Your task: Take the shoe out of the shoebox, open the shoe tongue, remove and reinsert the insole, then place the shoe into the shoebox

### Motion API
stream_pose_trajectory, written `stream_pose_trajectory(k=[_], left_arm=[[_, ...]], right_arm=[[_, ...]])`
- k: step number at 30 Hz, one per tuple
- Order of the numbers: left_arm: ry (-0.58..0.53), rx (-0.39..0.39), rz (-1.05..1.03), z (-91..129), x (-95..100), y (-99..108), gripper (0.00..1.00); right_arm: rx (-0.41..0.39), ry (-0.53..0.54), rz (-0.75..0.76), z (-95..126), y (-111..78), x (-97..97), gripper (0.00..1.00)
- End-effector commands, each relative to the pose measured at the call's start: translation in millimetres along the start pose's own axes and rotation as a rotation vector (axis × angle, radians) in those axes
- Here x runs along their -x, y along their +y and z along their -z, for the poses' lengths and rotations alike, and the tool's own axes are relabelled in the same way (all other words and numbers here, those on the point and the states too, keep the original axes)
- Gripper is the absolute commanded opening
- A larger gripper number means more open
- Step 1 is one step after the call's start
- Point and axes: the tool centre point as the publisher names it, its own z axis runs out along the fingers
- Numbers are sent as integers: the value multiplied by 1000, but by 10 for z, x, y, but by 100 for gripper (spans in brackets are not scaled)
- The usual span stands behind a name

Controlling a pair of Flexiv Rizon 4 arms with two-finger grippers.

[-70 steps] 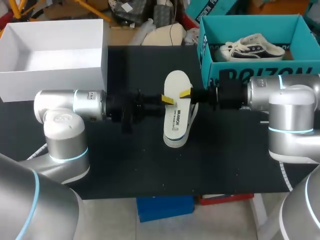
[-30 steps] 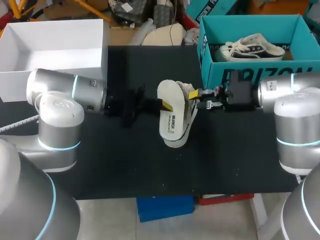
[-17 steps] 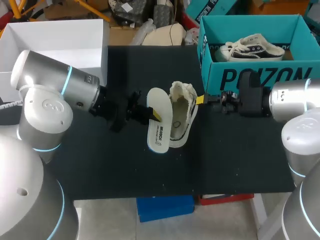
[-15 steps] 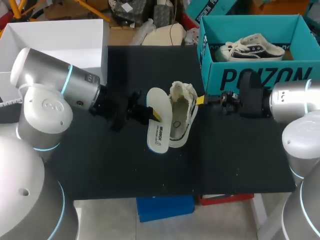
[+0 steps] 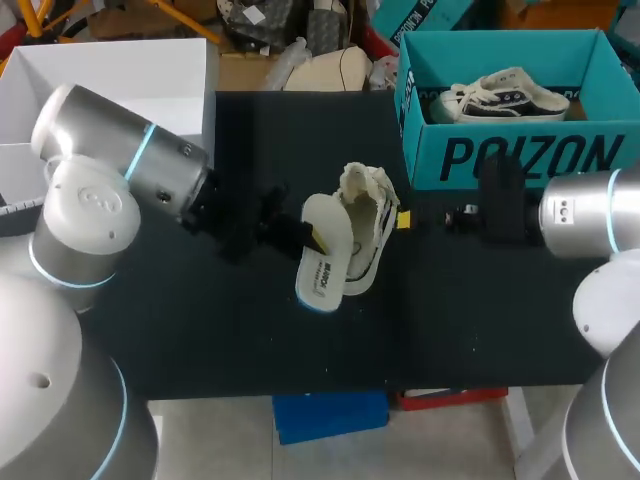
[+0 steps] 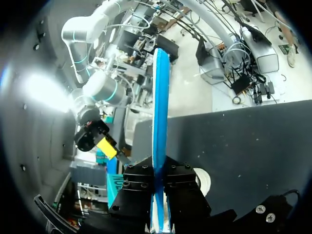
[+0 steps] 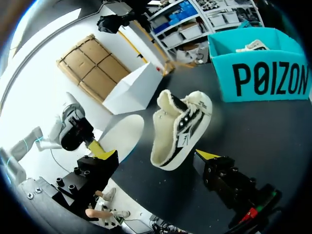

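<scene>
At the far left stands an open white cardboard box. The left gripper pinches the white oval foam insole by its edge, tilted, just beside the cream fleece-lined shoe with black stripes — which rests mid-table on the black tabletop. The right gripper hangs spread at the shoe's right side — fingers gripping nothing — in front of the teal cardboard shoebox.

The head camera looks down on the shoe from high behind; both wrist cameras sit low, close either side of it, facing each other.
</scene>
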Motion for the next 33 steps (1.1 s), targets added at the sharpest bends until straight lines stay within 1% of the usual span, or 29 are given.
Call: stream_pose_trajectory(k=[1,5,8,14,19,21,24,27,29,31,33], left_arm=[[-61,-194,74,28,-46,41,0],[-55,-210,83,6,-40,27,0],[-44,-213,84,-2,-41,23,0],[-4,-229,82,-11,-29,-41,0],[74,-264,80,-44,-48,-101,0],[141,-272,71,-68,-88,-113,0],[241,-254,49,-113,-171,-117,0],[254,-255,46,-152,-198,-75,0],[290,-248,29,-178,-203,-70,0],[278,-263,24,-206,-200,-61,0],[309,-278,22,-255,-221,-41,0]], right_arm=[[-19,-157,87,244,-133,-57,100],[2,-198,159,388,-261,-50,100],[4,-221,200,471,-336,-47,100],[-16,-241,214,589,-463,-31,100],[-16,-241,214,589,-463,-31,100],[-16,-241,214,589,-463,-31,100],[-16,-241,214,589,-463,-31,100],[-16,-241,214,589,-463,-31,100],[-16,-241,214,589,-463,-31,100],[-16,-241,214,589,-463,-31,100],[-16,-241,214,589,-463,-31,100]])
